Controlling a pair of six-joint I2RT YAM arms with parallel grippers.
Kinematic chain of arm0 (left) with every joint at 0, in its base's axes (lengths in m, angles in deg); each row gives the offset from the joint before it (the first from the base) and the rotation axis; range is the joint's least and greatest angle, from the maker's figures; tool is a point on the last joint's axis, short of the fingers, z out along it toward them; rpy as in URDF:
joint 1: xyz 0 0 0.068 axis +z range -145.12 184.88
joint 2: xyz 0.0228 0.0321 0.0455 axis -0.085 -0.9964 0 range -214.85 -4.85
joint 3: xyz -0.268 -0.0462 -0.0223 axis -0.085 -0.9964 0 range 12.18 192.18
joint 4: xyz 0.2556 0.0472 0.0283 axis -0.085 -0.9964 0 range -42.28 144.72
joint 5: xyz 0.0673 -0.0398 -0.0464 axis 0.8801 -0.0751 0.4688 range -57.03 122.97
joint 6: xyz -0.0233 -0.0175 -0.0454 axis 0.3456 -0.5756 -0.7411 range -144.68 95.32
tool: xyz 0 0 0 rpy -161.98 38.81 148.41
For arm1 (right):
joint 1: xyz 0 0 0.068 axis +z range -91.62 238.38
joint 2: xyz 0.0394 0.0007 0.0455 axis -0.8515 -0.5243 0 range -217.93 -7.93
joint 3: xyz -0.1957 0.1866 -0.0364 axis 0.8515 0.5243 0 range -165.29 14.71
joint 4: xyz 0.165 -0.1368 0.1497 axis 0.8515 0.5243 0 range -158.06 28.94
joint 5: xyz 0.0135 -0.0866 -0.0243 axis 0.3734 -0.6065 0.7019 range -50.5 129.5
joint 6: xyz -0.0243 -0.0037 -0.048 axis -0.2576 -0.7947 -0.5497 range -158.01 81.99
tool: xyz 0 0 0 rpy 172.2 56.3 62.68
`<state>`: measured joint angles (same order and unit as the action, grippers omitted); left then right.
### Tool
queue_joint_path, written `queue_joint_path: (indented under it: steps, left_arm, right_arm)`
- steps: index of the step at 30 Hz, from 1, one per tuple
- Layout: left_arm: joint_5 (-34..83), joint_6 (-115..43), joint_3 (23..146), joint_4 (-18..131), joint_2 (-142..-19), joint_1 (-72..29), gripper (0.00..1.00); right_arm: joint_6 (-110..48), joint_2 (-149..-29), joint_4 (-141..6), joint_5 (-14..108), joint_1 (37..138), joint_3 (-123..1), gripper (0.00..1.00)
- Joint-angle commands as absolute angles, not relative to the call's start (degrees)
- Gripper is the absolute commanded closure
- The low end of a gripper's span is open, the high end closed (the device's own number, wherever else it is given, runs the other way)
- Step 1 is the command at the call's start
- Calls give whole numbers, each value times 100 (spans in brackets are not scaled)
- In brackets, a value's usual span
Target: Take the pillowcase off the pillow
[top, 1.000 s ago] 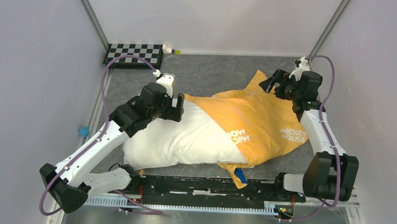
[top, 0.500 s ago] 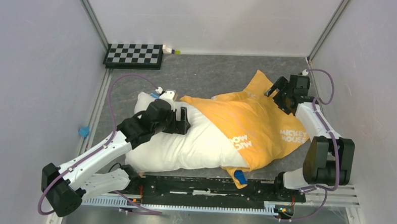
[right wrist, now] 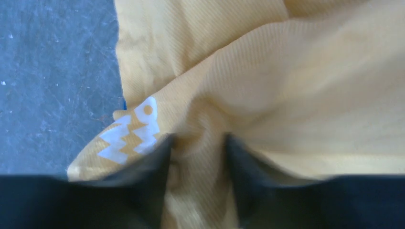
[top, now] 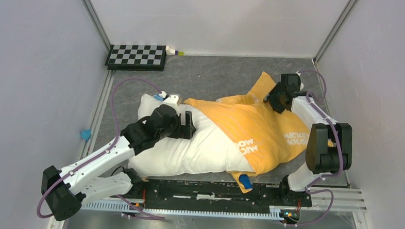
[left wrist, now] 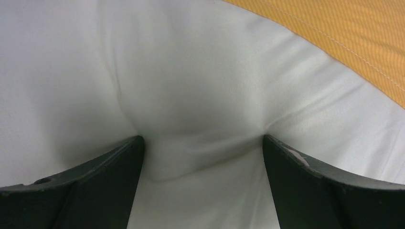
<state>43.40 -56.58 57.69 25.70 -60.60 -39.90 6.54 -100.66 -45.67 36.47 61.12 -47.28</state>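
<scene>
Left gripper point(top: 185, 125): jaws spread wide, tips pressed down into the bare white left end of the pillow, a soft ridge of it bulging between them
Pillow point(top: 188, 150): lying across the grey table point(top: 212, 76), left half exposed, right half inside the pillowcase
Pillowcase point(top: 256, 127): orange side up, white lettering showing, a blue scrap at its near edge
Right gripper point(top: 274, 97): jaws narrow, pinching a fold of orange fabric at the pillowcase's far right corner, just beside a white printed mark point(right wrist: 129, 136)
</scene>
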Motion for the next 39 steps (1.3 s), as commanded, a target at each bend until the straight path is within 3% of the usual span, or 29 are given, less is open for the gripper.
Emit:
queue_joint_path:
  steps: [1,2,12,15,19,23,29,39]
  left_arm:
    - [3930,-5833,5901,2107,-6128,-4144,1]
    - [4014,-5738,6062,1992,-6115,-4144,0]
    - [3684,-4642,8002,1239,-6530,-2880,0]
    - [3762,-3990,8483,1028,-6772,-2854,0]
    - [3333,-2903,8290,1421,-6648,-2852,0]
    - [2495,-2113,7721,1859,-6353,-2852,0]
    - [3687,-1662,7449,2112,-6204,-2856,0]
    - [3757,-1111,7891,2013,-6693,-2852,0]
  right_arm:
    - [848,-9862,-5258,3926,6117,-4624,87]
    - [844,-9805,-5304,3932,6111,-4662,100]
    - [380,-8961,-7454,5604,6131,-5222,100]
    - [228,-8959,-7330,5781,6132,-5833,100]
    - [-85,-9086,-6889,5777,6090,-6648,100]
    - [-27,-9069,-7032,5929,6051,-6685,100]
    - [12,-9096,-7135,6099,6055,-6653,100]
    - [118,-8895,-7161,6018,6040,-6457,100]
